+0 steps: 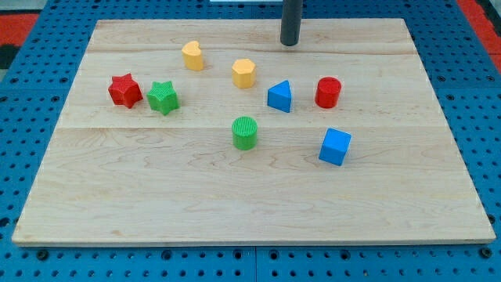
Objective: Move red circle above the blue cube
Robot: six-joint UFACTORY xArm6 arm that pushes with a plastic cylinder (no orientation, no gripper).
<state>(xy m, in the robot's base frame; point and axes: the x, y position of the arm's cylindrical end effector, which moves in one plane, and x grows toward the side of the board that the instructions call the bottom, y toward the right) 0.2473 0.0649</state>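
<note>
The red circle (328,92) is a short red cylinder standing right of the board's middle. The blue cube (335,146) lies just below it in the view, apart from it by a small gap. My tip (290,43) is the lower end of a dark rod near the view's top, up and to the left of the red circle and not touching any block.
A blue triangle block (280,97) sits just left of the red circle. A green cylinder (245,132), a yellow hexagon (243,73), a yellow rounded block (192,56), a green star (163,97) and a red star (124,90) lie further left on the wooden board (156,188).
</note>
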